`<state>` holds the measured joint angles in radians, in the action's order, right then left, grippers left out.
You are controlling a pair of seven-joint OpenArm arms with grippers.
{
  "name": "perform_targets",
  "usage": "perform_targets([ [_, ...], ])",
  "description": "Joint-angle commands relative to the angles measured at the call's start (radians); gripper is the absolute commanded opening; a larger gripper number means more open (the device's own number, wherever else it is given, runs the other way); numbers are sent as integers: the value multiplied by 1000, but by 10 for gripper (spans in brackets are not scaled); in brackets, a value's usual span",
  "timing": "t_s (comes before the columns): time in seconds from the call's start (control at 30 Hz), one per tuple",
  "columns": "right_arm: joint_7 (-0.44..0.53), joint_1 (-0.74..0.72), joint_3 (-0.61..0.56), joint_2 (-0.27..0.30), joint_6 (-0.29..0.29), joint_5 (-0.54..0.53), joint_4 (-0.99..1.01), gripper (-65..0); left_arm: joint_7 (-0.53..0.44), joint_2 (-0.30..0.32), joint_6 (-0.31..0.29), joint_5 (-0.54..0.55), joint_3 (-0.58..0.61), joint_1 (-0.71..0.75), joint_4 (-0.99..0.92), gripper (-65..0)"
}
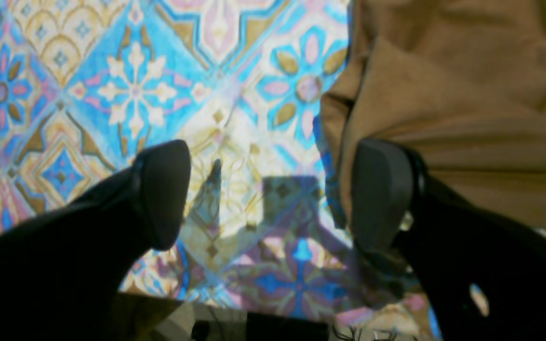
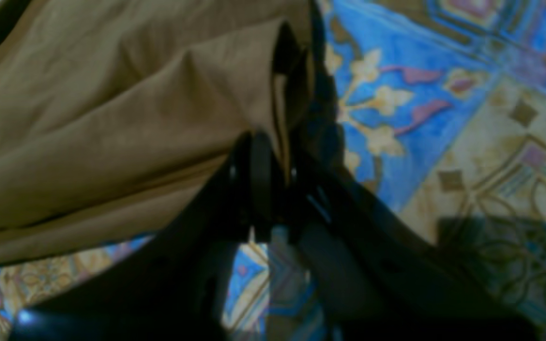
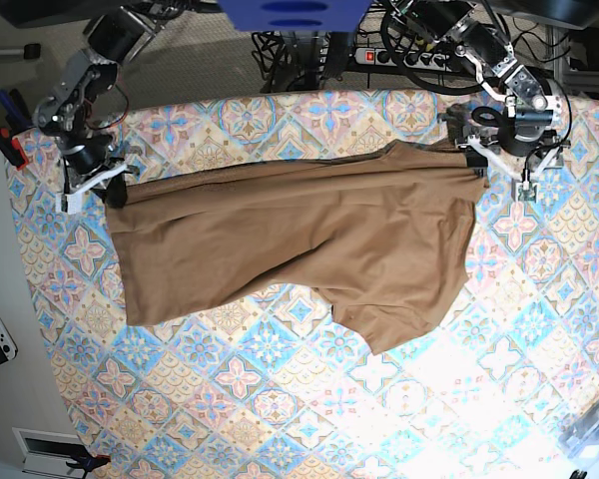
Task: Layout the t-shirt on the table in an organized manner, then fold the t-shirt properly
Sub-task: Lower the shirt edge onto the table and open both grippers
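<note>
Currently, laying-out step judged under way, folding not begun.
Garment: plain tan-brown short-sleeved cotton t-shirt (image 3: pixel 299 235), stretched sideways across the far half of the large table under its pastel blue, pink and cream tile-patterned cloth (image 3: pixel 280 399); far edge pulled nearly straight, near part sagging in slack diagonal folds toward the middle.
Right gripper (image 2: pixel 273 180): clenched on the t-shirt's edge near the table's far left corner in the base view; cloth bunched between the black fingers (image 2: pixel 259 166), likely anchoring that end so the far edge stays taut.
Left gripper (image 1: pixel 273 189): released, jaws spread wide, grasping nothing; one finger (image 1: pixel 382 189) at the very border of the fabric, the other over bare patterned cloth, near the far right corner in the base view.
Likely reason: positioned to take or leave that corner; cannot tell which.
Risk: loose near hem still rumpled, needing smoothing before any fold.
</note>
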<state>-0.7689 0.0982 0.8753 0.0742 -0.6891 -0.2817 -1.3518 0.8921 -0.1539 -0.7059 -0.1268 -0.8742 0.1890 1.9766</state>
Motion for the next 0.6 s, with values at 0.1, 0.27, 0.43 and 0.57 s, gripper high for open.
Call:
perform_targets([
  [0.1, 4, -5, 0, 14, -4, -3, -10, -650, -14, -3, 8, -1, -47, -13, 22, -145],
  [0.27, 4, -7, -1, 14, -4, -3, -8, -650, -14, -3, 8, 2, -118, -62, 33, -139],
  [0.43, 2, -4, -1, 14, -4, 0, -8, -650, -14, -3, 8, 2, -233, -171, 31, -139],
  [0.57, 2, -8, -1, 14, -4, 78, -10, -650, -14, -3, 8, -1, -267, -219, 31, -142],
])
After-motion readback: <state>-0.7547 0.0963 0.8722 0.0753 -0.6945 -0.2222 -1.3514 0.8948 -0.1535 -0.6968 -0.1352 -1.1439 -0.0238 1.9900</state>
